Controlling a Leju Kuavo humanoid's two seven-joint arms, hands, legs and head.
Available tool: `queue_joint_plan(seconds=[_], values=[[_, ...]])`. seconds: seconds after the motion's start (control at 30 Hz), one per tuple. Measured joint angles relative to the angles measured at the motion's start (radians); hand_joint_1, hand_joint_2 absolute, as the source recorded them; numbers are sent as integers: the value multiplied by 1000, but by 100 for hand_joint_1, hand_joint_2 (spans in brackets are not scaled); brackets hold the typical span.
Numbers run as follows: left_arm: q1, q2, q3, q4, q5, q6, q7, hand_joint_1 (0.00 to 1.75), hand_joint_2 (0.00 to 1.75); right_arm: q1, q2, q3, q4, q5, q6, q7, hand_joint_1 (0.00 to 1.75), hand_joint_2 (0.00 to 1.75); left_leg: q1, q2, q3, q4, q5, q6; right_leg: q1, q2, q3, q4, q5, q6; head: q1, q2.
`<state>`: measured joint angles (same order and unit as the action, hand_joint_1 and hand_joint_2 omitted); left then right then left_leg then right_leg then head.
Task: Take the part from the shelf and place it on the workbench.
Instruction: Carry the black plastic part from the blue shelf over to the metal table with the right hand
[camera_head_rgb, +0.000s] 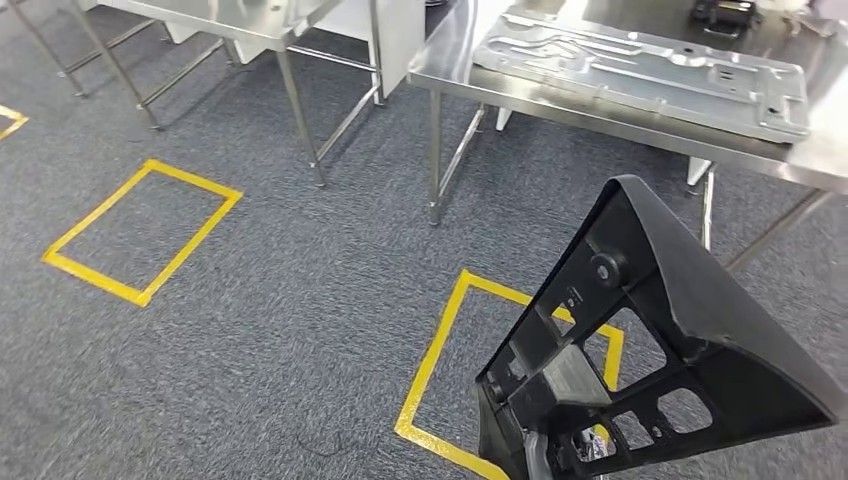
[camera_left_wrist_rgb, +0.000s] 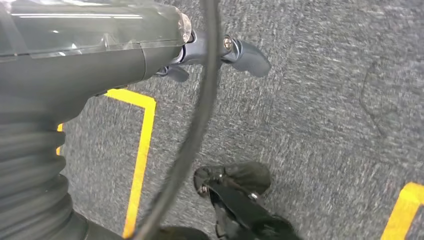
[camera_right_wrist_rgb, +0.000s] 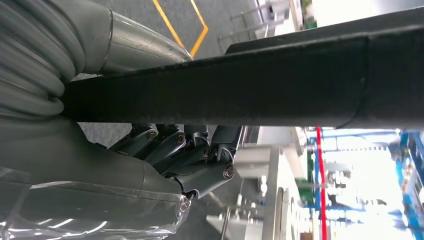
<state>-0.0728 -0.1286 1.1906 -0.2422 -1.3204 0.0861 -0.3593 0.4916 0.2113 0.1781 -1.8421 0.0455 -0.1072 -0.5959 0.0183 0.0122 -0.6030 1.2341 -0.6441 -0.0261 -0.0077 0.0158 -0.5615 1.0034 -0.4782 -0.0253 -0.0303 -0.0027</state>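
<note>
You have the black plastic part in the right hand, held up over the grey carpet at the lower right of the head view. It is a triangular frame with cut-out windows and a round knob on its inner face, tilted so one corner points up toward the desk. In the right wrist view the part's dark edge runs across the picture, and the right hand's fingers are curled around it from one side, with the grey thumb on the other, so the grip is closed on the part.

Below the part on the carpet you can see a yellow tape square, partly covered by the part. A second yellow tape square lies well apart to the left.

The steel desk stands ahead at the upper right, not touching the part. A large flat metal plate lies on it, and a small dark object sits near its far edge. Another steel table stands further left.

Your left hand hangs over the carpet beside a yellow tape line. A black cable crosses in front of it. One dark finger sticks out and holds nothing, and that hand is open.
</note>
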Motion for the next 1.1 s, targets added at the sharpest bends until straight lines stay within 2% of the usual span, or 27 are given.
queue_joint_plan(seconds=[0.03, 0.07, 0.1, 0.13, 0.2, 0.23, 0.27, 0.3, 0.33, 0.37, 0.4, 0.47, 0.5, 0.53, 0.57, 0.6, 0.67, 0.7, 0.73, 0.77, 0.83, 0.9, 0.93, 0.97, 1.03, 1.07, 1.1], values=[[3, 0, 0, 0, 0, 0, 0, 0, 175, 0, 0, 0, 0, 1, 0, 2, 175, 175, 0, -4, -26, 46, -9, -1, 1, 14, 1, 1, -1, -1, 0, 0], [4, 0, 0, 0, -1, 1, 0, 0, 175, 0, 0, -1, 1, 2, 0, 3, 175, 175, 0, -6, -37, 57, 4, -1, 1, 30, 2, 2, -1, 0, 0, 0], [5, 0, 0, 0, -1, 1, 1, 0, 175, 1, 0, -1, 1, 2, -1, 4, 175, 175, 1, -8, -30, 26, 37, 0, 1, 45, 3, 4, -3, 1, 0, 0], [5, 0, 0, 0, -1, 2, 1, 0, 175, 1, 1, -1, 1, 3, -1, 5, 175, 175, 2, -18, -6, -37, 81, 1, 1, 60, 5, 7, -5, 3, 0, 0], [4, 0, 0, 0, -1, 4, -1, 0, 175, 0, 1, -2, 2, 4, -1, 7, 175, 175, 5, -63, 42, -160, 134, 7, 1, 87, 3, 16, -10, 10, 0, 0], [4, 0, 0, 0, -1, 5, -2, 0, 175, 0, 1, -2, 2, 4, -1, 8, 175, 175, 4, -81, 55, -192, 142, 10, 0, 98, -1, 20, -11, 16, 0, 0], [3, -1, 0, 1, -1, 5, -3, 0, 175, 0, 2, -2, 3, 5, -1, 9, 175, 175, 2, -89, 59, -202, 137, 15, -1, 109, -5, 21, -11, 22, 0, 0], [2, -1, 0, 1, 0, 5, -4, 0, 175, 1, 2, -2, 3, 5, -1, 10, 175, 175, 1, -80, 60, -205, 139, 21, -3, 120, -9, 21, -9, 29, 0, 0], [1, -3, 0, 1, 0, 5, -4, 0, 175, 3, 2, -2, 3, 5, -1, 10, 175, 175, 1, -68, 62, -207, 142, 28, -4, 121, -11, 20, -8, 35, 0, 0], [-1, -4, 0, 1, 0, 4, -5, 0, 175, 4, 2, -3, 3, 5, -1, 11, 175, 175, 2, -56, 65, -212, 145, 35, -3, 103, -15, 27, -13, 41, 0, 0], [-1, -6, 0, 1, 0, 3, -6, 0, 175, 3, 2, -3, 3, 5, -1, 11, 175, 175, 4, -43, 66, -216, 148, 42, -1, 74, -26, 49, -27, 46, 0, 0], [1, -7, 0, 2, 1, 2, -8, 0, 175, 1, 2, -4, 4, 6, -1, 11, 175, 175, 3, -16, 67, -221, 150, 52, 0, 9, -76, 150, -84, 54, 1, 0], [3, -7, 0, 2, 1, 2, -8, 0, 175, 0, 2, -4, 5, 6, -1, 11, 175, 175, 1, -1, 67, -221, 148, 55, -2, -3, -110, 216, -113, 57, 0, 0], [5, -7, 0, 2, 2, 1, -9, 0, 175, 0, 2, -4, 6, 6, -1, 11, 175, 175, 1, 12, 68, -221, 146, 55, -4, -8, -138, 268, -129, 60, 0, 0], [6, -6, 0, 2, 4, -2, -12, 0, 175, 0, 2, -4, 7, 8, -3, 12, 175, 175, 0, 24, 69, -220, 144, 54, -6, -10, -151, 290, -127, 62, 0, 0], [5, -6, 0, 2, 6, -6, -15, 0, 175, 1, 2, -4, 9, 11, -5, 12, 175, 175, 0, 32, 71, -220, 141, 52, -7, -12, -143, 273, -106, 62, 0, 0], [2, -7, 0, 2, 11, -13, -24, 0, 175, 2, 2, -4, 9, 19, -14, 12, 175, 175, 0, 43, 78, -221, 135, 47, -7, -22, -76, 146, -40, 55, 0, 0], [0, -7, 0, 2, 12, -15, -27, 0, 175, 2, 2, -4, 9, 22, -18, 12, 175, 175, -1, 47, 82, -221, 131, 43, -3, -30, -41, 82, -20, 49, 0, 0], [-1, -8, 0, 2, 13, -15, -29, 0, 175, 2, 2, -4, 9, 25, -20, 12, 175, 175, -2, 49, 84, -222, 127, 38, 0, -36, -16, 37, -10, 42, 0, 0], [-1, -9, 0, 2, 13, -15, -30, 0, 175, 2, 2, -4, 9, 26, -21, 12, 175, 175, -3, 51, 87, -223, 123, 32, 4, -40, -4, 15, -14, 35, 0, 0], [-3, -9, 0, 2, 13, -15, -30, 0, 175, 4, 2, -5, 8, 27, -22, 12, 175, 175, -4, 56, 96, -231, 116, 20, 7, -36, -2, 12, -26, 23, 0, 0], [-4, -8, 0, 2, 13, -15, -30, 0, 175, 8, 3, -5, 8, 27, -23, 12, 175, 175, -5, 57, 99, -223, 108, 9, 0, -29, 15, -2, -27, 12, 0, 0], [-4, -8, 0, 2, 13, -15, -30, 0, 175, 8, 3, -4, 8, 28, -23, 12, 175, 175, -6, 48, 84, -191, 94, 5, -3, -26, 26, -9, -27, 8, 0, 0], [-3, -8, 0, 2, 13, -15, -30, 0, 175, 8, 4, -4, 8, 29, -24, 12, 175, 175, -6, 35, 53, -135, 73, 2, -5, -25, 38, -14, -28, 3, 0, 0], [3, -7, 0, 2, 13, -15, -28, 0, 175, 7, 5, -3, 9, 34, -29, 13, 175, 175, -6, 9, -36, 2, 37, 3, 0, -19, 58, -15, -44, -3, 0, 0], [7, -7, 0, 2, 12, -14, -27, 0, 175, 7, 5, -2, 10, 37, -32, 13, 175, 175, -6, 3, -72, 45, 42, 5, 2, -13, 70, -15, -53, -4, 0, 0], [12, -7, 0, 2, 12, -14, -26, 0, 175, 7, 5, -2, 10, 39, -35, 14, 175, 175, -6, 0, -91, 50, 68, 7, 4, -7, 85, -15, -65, -4, 0, 0]])
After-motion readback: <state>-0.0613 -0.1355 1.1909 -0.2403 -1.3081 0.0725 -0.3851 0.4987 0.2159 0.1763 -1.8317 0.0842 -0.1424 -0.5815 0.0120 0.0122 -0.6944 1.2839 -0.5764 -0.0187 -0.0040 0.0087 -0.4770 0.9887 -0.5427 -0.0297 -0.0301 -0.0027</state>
